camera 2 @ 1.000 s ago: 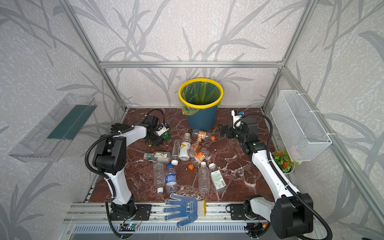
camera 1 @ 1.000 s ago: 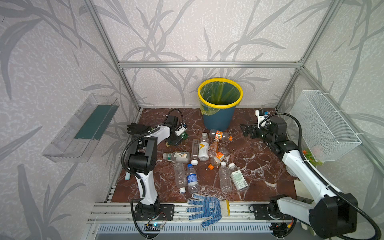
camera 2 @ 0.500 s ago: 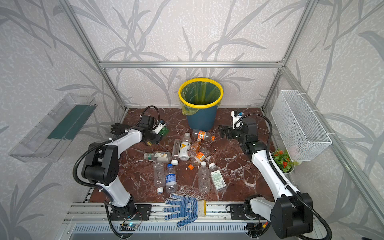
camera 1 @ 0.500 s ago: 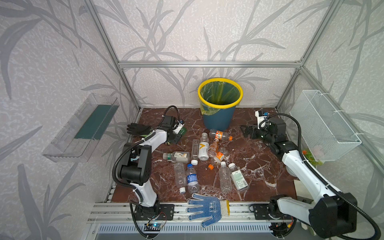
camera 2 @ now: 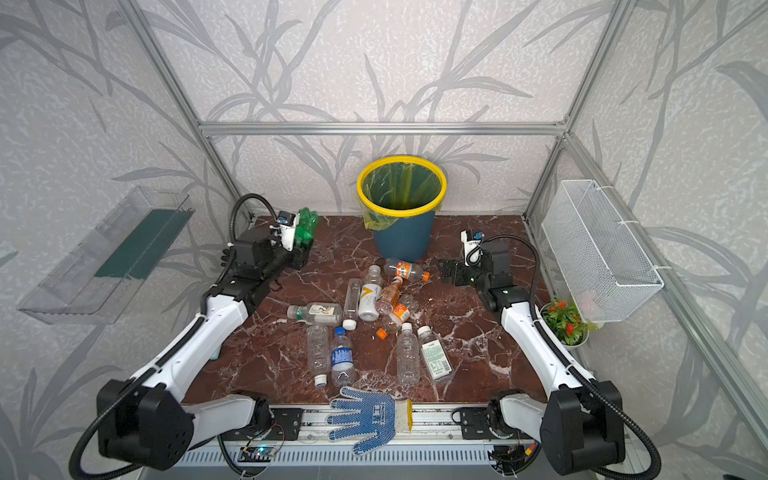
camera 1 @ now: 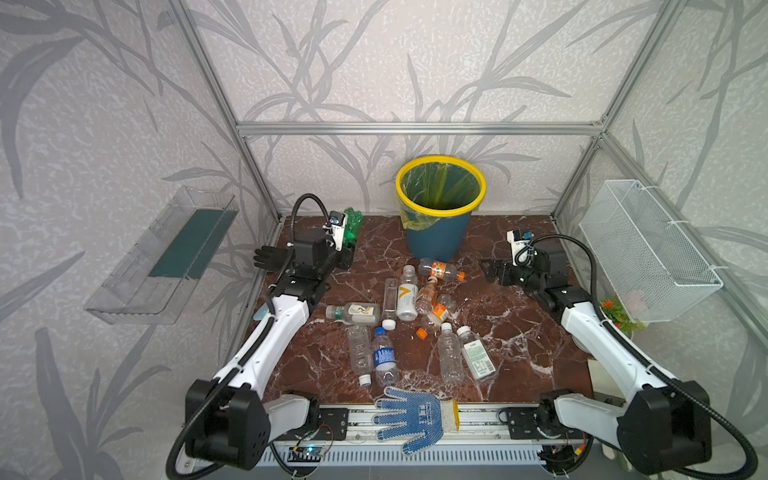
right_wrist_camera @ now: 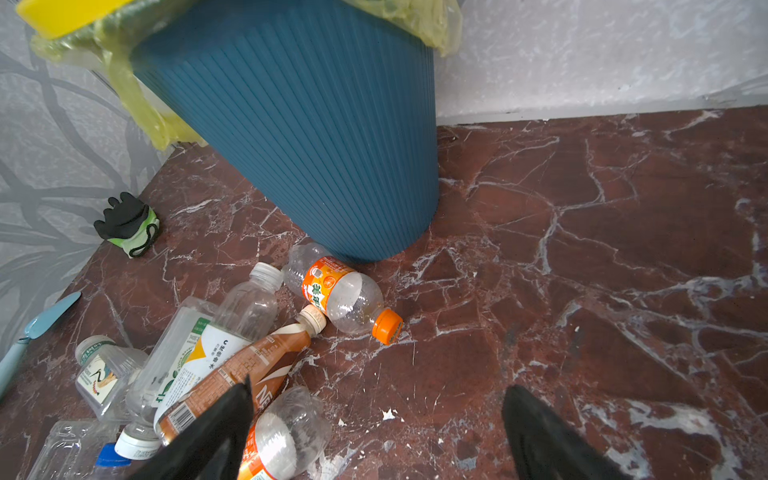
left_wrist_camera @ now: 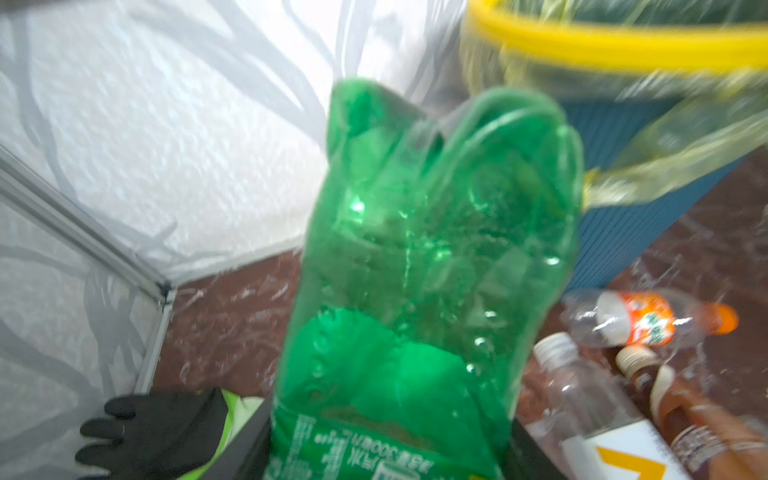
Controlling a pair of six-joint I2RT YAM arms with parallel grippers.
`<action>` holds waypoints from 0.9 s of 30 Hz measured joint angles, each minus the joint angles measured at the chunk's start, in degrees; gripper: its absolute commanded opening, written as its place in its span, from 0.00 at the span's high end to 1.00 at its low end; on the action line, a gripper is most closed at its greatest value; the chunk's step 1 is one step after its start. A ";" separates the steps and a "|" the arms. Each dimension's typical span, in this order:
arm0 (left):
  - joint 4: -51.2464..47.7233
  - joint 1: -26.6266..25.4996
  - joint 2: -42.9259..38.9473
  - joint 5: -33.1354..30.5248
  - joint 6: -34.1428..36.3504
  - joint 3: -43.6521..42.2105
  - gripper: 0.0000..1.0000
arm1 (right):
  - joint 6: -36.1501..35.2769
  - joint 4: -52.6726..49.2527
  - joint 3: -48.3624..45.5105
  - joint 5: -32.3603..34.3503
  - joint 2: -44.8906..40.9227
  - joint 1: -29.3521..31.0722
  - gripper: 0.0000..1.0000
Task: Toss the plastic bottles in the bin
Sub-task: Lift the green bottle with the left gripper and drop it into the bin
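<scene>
Bin (camera 1: 436,243) holds liner bag (camera 1: 440,189); left gripper (camera 1: 348,244), green bottle (camera 1: 353,222).

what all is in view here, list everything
bottles: about ten, mostly clear, lying mid-table
green bottle: one, green, held up back left
bin: one, blue with yellow rim, back middle
black glove: one, black with green cuff, back left
blue glove: one, blue-dotted, front rail
basket: one, white wire, right wall
tray: one, clear, left wall
plant: one, orange flowers, right edge
utensil: one, light blue, left table edge
table: one, red-brown marble
left gripper: shut on green bottle
right gripper: open, empty, right of bin
</scene>
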 measured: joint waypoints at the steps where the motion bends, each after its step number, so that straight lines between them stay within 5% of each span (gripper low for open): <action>1: 2.60 -0.20 -1.55 1.27 -1.18 0.26 0.44 | 0.24 0.28 -0.59 0.00 -0.02 0.00 0.06; 6: 5.86 -4.42 3.28 5.07 -4.48 16.13 0.43 | 2.71 2.40 -3.69 -0.44 -0.02 0.00 0.07; 11: -0.96 -11.54 26.05 7.21 -5.44 54.69 0.24 | 5.22 5.31 -4.24 -1.60 1.25 0.85 0.07; 12: -3.96 -12.28 30.45 7.15 -5.66 62.03 0.05 | 5.49 5.55 -4.24 -1.73 1.49 1.25 0.06; 13: -8.31 -13.03 36.37 6.99 -5.88 71.71 0.01 | 5.66 5.70 -4.24 -1.77 1.57 1.88 0.06; 17: -24.63 -14.27 52.26 6.64 -7.45 96.00 0.01 | 5.64 5.66 -4.26 -1.81 1.31 4.02 0.05; 21: -35.15 -14.05 54.05 5.46 -7.43 96.59 0.01 | 4.90 4.42 -4.68 -1.55 -0.09 4.39 0.04; 27: -35.41 -13.68 38.60 -0.72 -6.16 73.18 0.01 | 4.42 1.92 -4.76 -1.49 -0.72 4.46 0.05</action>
